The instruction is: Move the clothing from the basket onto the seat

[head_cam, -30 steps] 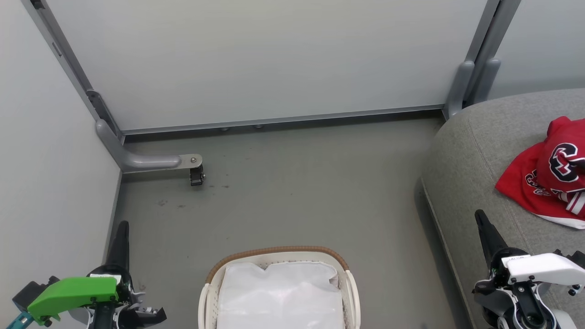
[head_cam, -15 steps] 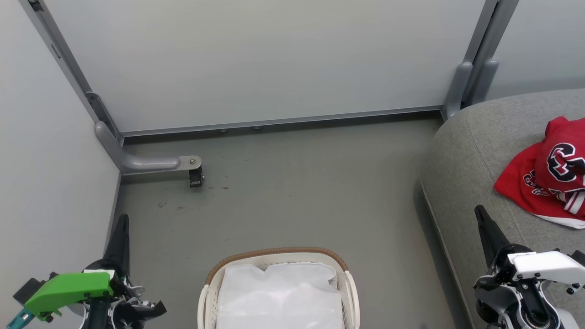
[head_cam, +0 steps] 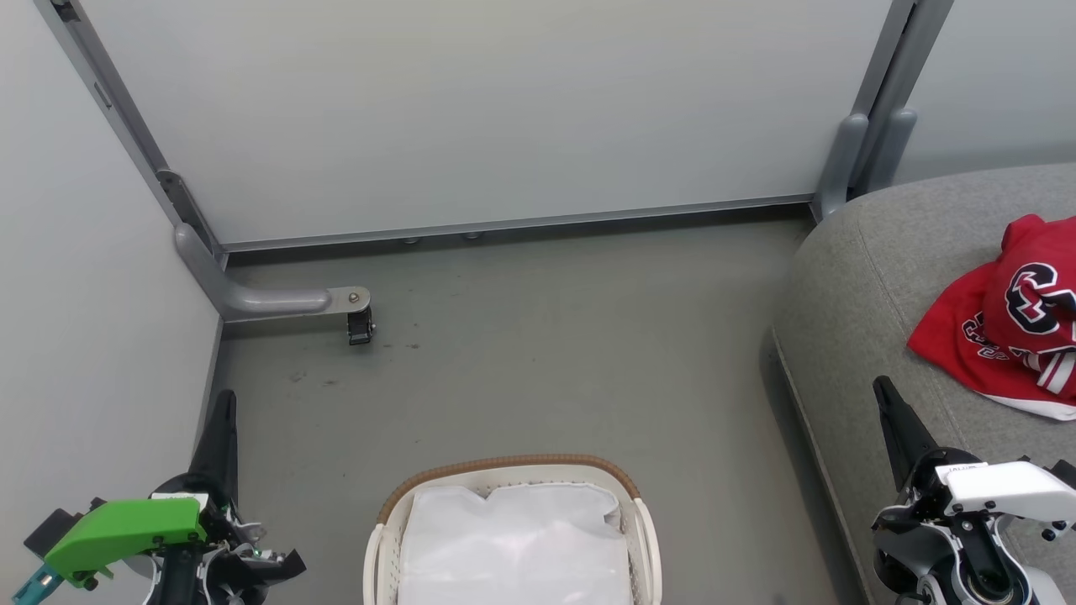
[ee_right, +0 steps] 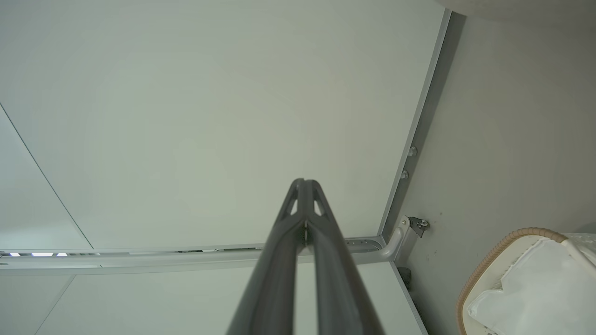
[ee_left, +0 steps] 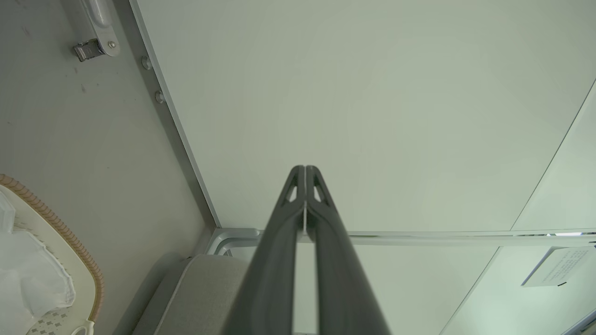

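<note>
The red clothing (head_cam: 1004,336) lies bunched on the grey seat (head_cam: 874,286) at the right edge of the head view, its black-and-white lettering facing up. The basket (head_cam: 508,467) stands on the floor at bottom centre, with just its white liner (head_cam: 513,538) showing inside; its rim also appears in the left wrist view (ee_left: 56,223) and the right wrist view (ee_right: 489,260). My left gripper (head_cam: 224,403) is shut and empty at lower left, left of the basket. My right gripper (head_cam: 883,391) is shut and empty at lower right, over the seat's front edge, short of the clothing.
Pale partition panels (head_cam: 504,109) close off the back and the left side. A grey panel foot with a small black caster (head_cam: 361,323) juts onto the grey floor (head_cam: 572,336) at left. Another panel post (head_cam: 849,160) stands behind the seat corner.
Both grippers have risen slightly toward the top of the head view. The clothing, basket and seat lie as before.
</note>
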Controlling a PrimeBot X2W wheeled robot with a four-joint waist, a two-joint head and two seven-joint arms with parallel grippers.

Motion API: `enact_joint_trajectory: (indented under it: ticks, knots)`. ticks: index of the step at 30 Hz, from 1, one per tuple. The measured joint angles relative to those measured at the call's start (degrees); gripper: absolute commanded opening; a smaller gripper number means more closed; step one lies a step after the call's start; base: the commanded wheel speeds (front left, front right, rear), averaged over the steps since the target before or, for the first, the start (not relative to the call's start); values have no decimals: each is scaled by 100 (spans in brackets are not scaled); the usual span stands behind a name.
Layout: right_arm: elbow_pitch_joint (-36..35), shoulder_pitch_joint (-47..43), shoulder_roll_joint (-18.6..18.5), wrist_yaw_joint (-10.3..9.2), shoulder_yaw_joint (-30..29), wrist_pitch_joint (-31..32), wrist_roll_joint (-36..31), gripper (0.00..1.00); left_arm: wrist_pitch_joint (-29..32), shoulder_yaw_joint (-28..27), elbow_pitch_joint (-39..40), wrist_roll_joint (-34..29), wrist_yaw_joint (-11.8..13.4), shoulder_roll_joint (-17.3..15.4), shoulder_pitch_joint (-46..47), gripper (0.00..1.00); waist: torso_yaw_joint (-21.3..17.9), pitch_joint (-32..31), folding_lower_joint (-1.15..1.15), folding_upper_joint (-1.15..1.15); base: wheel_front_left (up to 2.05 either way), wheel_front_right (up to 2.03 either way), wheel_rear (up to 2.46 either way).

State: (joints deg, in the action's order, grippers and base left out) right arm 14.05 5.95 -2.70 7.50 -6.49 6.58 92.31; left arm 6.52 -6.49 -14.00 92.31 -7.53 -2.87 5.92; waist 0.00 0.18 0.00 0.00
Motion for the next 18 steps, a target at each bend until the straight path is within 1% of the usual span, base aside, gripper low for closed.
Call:
enact_joint_trajectory:
  ticks: [18]
  knots:
    - [0,1,0,-1,0,0,0,0,0,0,0,0,0,0,0,0,0,0,0,0,0,0,0]
